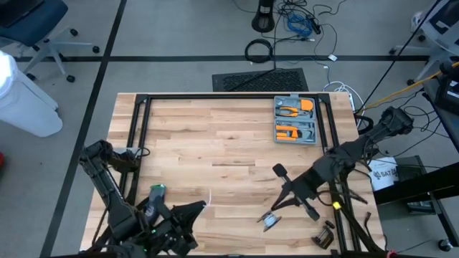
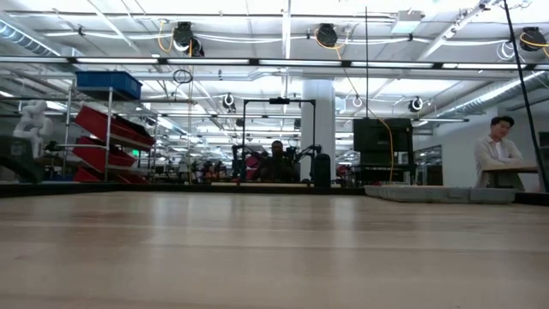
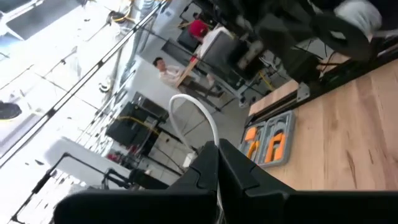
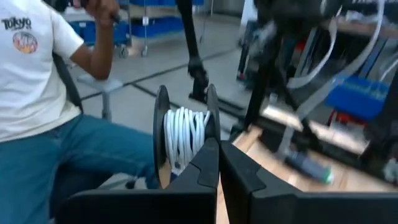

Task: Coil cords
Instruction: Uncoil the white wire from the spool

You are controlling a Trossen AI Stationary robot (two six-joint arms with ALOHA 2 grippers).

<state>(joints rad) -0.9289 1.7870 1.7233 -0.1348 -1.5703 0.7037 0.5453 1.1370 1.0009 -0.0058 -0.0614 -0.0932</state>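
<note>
A thin white cord [image 3: 200,113] arches out from the shut fingertips of my left gripper [image 3: 217,163], which is raised high near the table's near edge [image 1: 199,209]. A short piece of this cord shows in the high view [image 1: 209,196]. My right gripper [image 4: 217,149] is shut on a small round bundle [image 4: 184,135], white cord wound between two dark discs. In the high view this bundle [image 1: 270,221] is near the table's near edge, right of centre, at my right gripper [image 1: 276,212]. The low view shows neither gripper. My left gripper pinches the white cord [image 3: 216,148] between its two fingertips. One strand curves out past the fingers in a slack arc, clear of the table. My right gripper pinches the bundle at the edge nearest the fingers [image 4: 200,144]. The fingertips hide the exact place. The bundle stands on edge beyond the fingertips.
A grey tray with orange tools [image 1: 295,120] lies at the table's far right. A black frame [image 1: 229,96] runs along the far edge and both sides. Small dark parts [image 1: 324,235] lie at the near right corner. A seated person [image 4: 37,93] is beyond the table.
</note>
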